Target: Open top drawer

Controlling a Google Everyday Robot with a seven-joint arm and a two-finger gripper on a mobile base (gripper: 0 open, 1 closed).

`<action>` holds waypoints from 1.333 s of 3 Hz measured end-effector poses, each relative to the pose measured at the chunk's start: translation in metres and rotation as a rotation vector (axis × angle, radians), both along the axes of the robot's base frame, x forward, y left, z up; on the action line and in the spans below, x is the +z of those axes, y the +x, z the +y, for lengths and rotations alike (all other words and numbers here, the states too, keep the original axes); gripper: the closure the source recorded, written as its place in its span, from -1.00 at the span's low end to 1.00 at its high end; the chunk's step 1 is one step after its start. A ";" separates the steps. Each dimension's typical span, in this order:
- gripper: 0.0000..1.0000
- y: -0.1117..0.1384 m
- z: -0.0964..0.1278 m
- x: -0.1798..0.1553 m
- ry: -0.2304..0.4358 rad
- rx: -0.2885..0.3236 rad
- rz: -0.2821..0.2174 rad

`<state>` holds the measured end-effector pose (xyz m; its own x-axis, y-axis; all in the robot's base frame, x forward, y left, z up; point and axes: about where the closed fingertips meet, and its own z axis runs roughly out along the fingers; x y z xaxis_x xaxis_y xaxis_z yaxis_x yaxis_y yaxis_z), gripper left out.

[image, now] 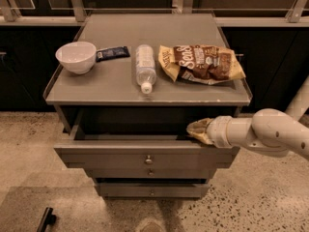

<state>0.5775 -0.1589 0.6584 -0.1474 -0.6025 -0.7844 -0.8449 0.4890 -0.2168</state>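
Note:
The top drawer of the grey cabinet stands pulled out, with a flat grey front, a small round metal knob at centre and a dark opening behind it. My gripper reaches in from the right on a white arm and rests at the drawer's upper edge, right of centre. Two shorter drawer fronts sit below, the middle one and the bottom one.
On the cabinet top lie a white bowl, a dark snack bar, a clear plastic bottle on its side and a bag of chips. Dark cabinets stand behind. Speckled floor surrounds the cabinet.

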 end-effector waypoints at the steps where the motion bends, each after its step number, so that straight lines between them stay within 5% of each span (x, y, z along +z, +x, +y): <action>1: 1.00 0.000 0.000 0.002 0.000 0.000 0.000; 4: 1.00 -0.016 0.017 -0.011 0.049 -0.004 0.026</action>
